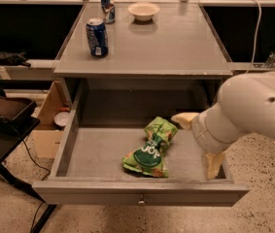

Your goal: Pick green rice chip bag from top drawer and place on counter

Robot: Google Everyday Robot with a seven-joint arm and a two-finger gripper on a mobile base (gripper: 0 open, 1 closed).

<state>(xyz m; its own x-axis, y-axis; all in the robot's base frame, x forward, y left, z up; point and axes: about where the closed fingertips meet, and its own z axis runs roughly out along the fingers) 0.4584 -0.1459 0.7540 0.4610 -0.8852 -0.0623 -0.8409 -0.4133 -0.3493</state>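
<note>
Camera view: empty, wide-spread end effector (197, 141) over grey top drawer (98, 152), speckled floor (272, 181)

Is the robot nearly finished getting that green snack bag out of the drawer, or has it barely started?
Early on. Done: the wide grey metal top drawer stands pulled open. In hand: the pale two-finger gripper hovers inside it, fingers open, just right of the small light-green foil rice chip bag, which lies on the drawer floor, not yet gripped. Left: grasp the bag, lift it and set it on the flat grey counter above.
</note>
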